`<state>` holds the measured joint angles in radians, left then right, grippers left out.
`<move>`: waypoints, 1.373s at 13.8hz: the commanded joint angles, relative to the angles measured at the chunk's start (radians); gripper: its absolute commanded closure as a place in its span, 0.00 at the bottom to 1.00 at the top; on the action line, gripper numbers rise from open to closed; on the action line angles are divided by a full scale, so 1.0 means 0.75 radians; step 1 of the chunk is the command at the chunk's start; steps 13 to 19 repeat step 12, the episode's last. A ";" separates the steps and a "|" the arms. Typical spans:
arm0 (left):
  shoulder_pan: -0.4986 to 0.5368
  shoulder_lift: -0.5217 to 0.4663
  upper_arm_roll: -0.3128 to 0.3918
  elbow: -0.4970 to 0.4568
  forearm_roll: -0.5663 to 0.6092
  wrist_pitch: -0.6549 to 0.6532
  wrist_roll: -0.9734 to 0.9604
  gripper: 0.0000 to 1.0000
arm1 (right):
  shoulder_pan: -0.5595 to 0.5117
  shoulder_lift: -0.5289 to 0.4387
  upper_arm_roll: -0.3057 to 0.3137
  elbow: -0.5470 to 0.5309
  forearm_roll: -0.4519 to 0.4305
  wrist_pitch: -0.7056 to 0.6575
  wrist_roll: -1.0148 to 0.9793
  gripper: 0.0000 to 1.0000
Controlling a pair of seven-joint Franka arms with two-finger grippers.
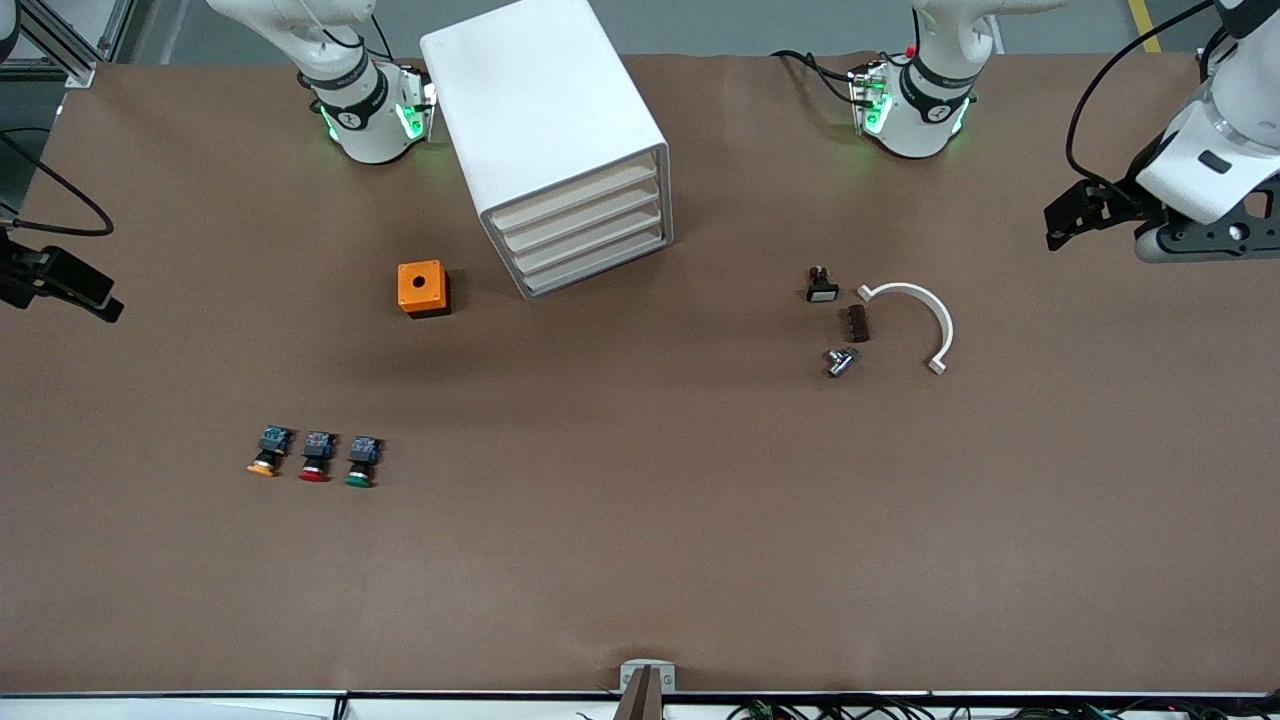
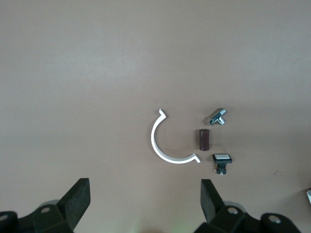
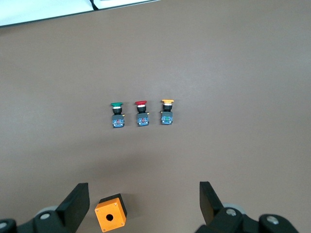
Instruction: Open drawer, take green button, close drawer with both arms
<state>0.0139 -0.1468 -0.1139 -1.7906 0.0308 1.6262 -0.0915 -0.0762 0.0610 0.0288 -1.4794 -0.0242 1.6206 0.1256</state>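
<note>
Nearest the front camera, three push-buttons are lying in a row toward the right arm's end of the table: the yellow-capped button [image 1: 266,452], the red-capped button [image 1: 316,456] and the green-capped button [image 1: 361,462], just beside one another with bare brown table [image 1: 640,560] all around them. Farther from the camera, the orange box [image 1: 423,288] is sitting beside the cabinet [image 1: 555,140], whose four drawers are all sitting flush; the drawer [image 1: 592,243], third from the top, is shut.

Toward the left arm's end, a white curved clip [image 1: 920,315], a small brown block [image 1: 856,323], a metal fitting [image 1: 838,361] and a black switch with a white face [image 1: 822,287] are clustered near one another, with open table between them and the cabinet.

At the right arm's edge of the front view, the right gripper [image 3: 143,201] is hanging well to the side of the orange box with its jaws standing wide and holding nothing; the green-capped button is lying well apart from it, nearer the camera. At the table's other end, the left gripper [image 2: 146,199] is hovering with its jaws likewise spread and empty, looking down on the curved clip and its neighbours, well apart from cabinet and buttons.
</note>
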 commanded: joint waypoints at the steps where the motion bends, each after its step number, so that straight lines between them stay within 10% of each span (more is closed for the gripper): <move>1: 0.006 -0.009 -0.002 0.058 -0.025 -0.035 0.005 0.00 | -0.017 -0.002 0.019 0.015 -0.027 -0.007 -0.008 0.00; 19: 0.002 0.026 -0.004 0.109 -0.035 -0.041 0.007 0.00 | -0.017 -0.002 0.019 0.015 -0.027 -0.007 -0.008 0.00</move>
